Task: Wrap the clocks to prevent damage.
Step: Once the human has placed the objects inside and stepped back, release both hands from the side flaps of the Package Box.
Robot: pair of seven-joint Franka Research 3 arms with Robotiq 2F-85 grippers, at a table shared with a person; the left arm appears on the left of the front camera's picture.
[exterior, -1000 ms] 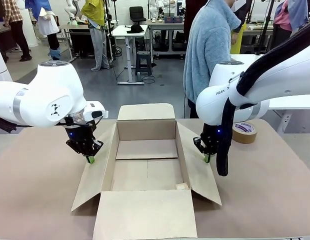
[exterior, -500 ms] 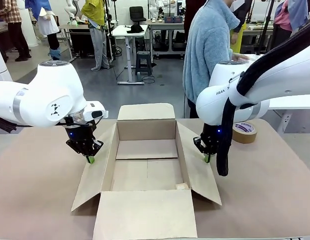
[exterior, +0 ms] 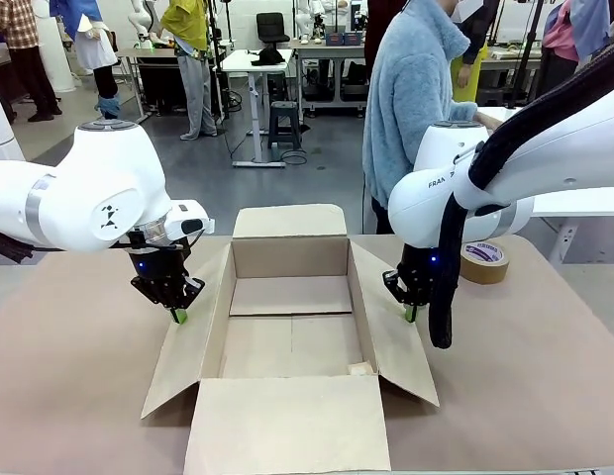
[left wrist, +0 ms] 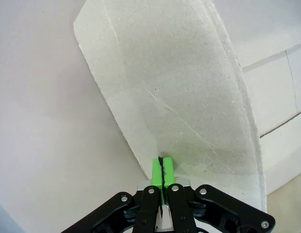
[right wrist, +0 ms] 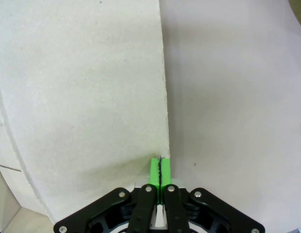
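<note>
The box [exterior: 289, 257] sits open at mid-table [exterior: 69, 376], its long axis running from the robot toward the person [exterior: 416, 89]. Its floor is bare but for a small pale scrap [exterior: 358, 368] in the near right corner. The left flap [exterior: 193, 336] and right flap [exterior: 391, 332] splay outward. The left gripper [exterior: 178, 317] sits at the outer edge of the left flap, and the right gripper [exterior: 411, 315] at that of the right, so the box lies inboard of both and equally near each. Both sets of pads are pressed together. Whether cardboard is nipped between them cannot be determined. Tape [exterior: 484, 261] lies beyond the right gripper. Judgement: packing has not begun.
</note>
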